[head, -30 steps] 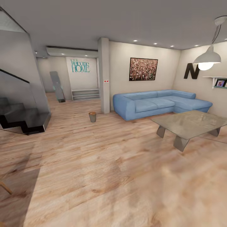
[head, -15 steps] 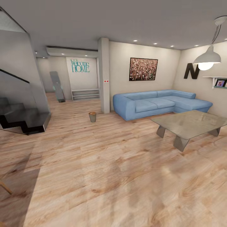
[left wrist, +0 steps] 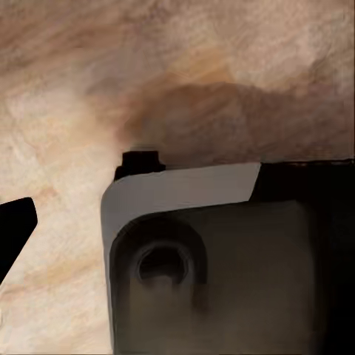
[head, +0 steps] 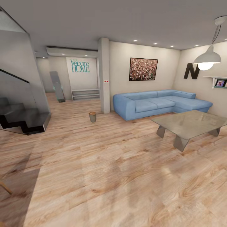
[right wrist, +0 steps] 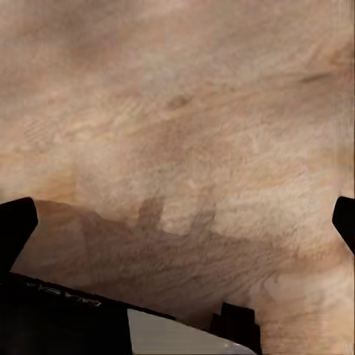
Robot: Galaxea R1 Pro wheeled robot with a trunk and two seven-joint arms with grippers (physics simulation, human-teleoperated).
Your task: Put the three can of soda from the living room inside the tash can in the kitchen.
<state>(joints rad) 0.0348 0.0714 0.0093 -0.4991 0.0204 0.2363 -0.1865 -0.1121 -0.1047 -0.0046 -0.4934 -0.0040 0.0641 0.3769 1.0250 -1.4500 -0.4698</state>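
So the head view looks across the living room: a big stretch of wood floor [head: 104, 176] with the blue corner sofa [head: 157, 104] against the far wall and the glass coffee table [head: 189, 124] in front of it, toward the right. The trash can [head: 92, 117] is standing upright on the floor near the foot of the white pillar [head: 104, 75], well apart from the sofa and table. It's small from here, pale grey outside with an orange-brown rim. I can't spot any soda cans on the table top; nothing there is clear enough to call.

Other stuff: a dark glossy staircase [head: 22, 116] on the left, a "Welcome HOME" sign [head: 80, 66] on the back wall, a framed picture [head: 143, 69] above the sofa, a big letter N [head: 191, 71] on the right wall and a pendant lamp [head: 207, 58] hanging at the upper right.

Left gripper [left wrist: 18, 229]: the wrist view shows one dark fingertip at the frame's edge over the floor, beside a grey and black piece of the robot, so I can't tell how wide it's open. Right gripper [right wrist: 177, 222]: both dark fingertips sit at opposite edges of the wrist view, spread wide, nothing between them but floor.
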